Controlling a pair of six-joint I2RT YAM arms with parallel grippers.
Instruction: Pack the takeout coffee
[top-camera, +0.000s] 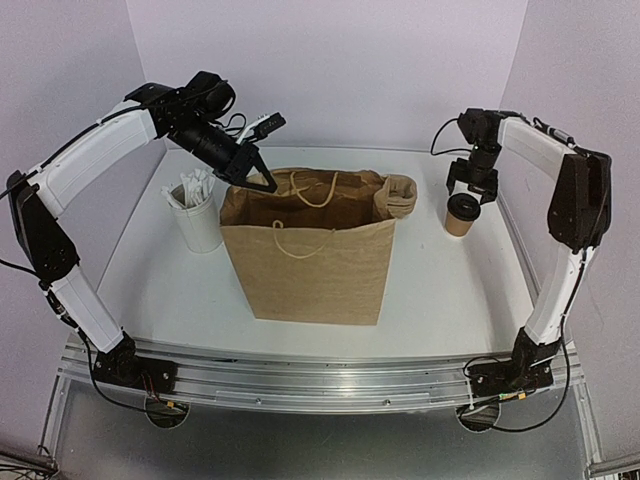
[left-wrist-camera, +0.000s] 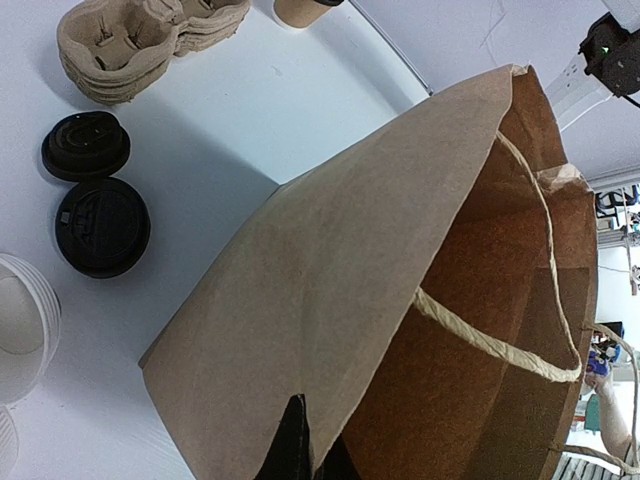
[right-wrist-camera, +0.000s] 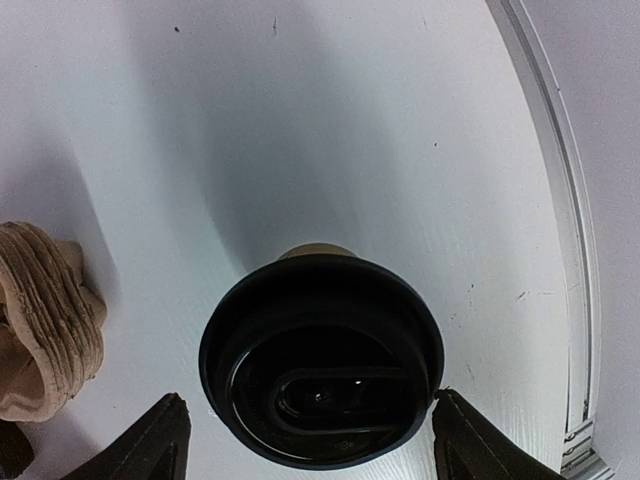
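The takeout coffee (top-camera: 463, 213), a small brown paper cup with a black lid (right-wrist-camera: 320, 375), stands upright on the table to the right of the brown paper bag (top-camera: 308, 250). My right gripper (right-wrist-camera: 310, 398) hangs straight over it, open, one finger on each side of the lid. The right fingertip (right-wrist-camera: 470, 430) is at the lid's edge and the left one stands slightly off it. My left gripper (top-camera: 262, 180) is shut on the bag's back left rim (left-wrist-camera: 400, 250). The bag stands open, its inside dark, with twine handles (left-wrist-camera: 490, 340).
A stack of pulp cup carriers (top-camera: 400, 195) leans by the bag's right rim, close to the coffee. A white cup of wrapped straws (top-camera: 197, 215) stands left of the bag. Two loose black lids (left-wrist-camera: 100, 225) and white cups (left-wrist-camera: 20, 325) lie behind the bag. The table's metal rail (right-wrist-camera: 560, 250) runs along the front of the table.
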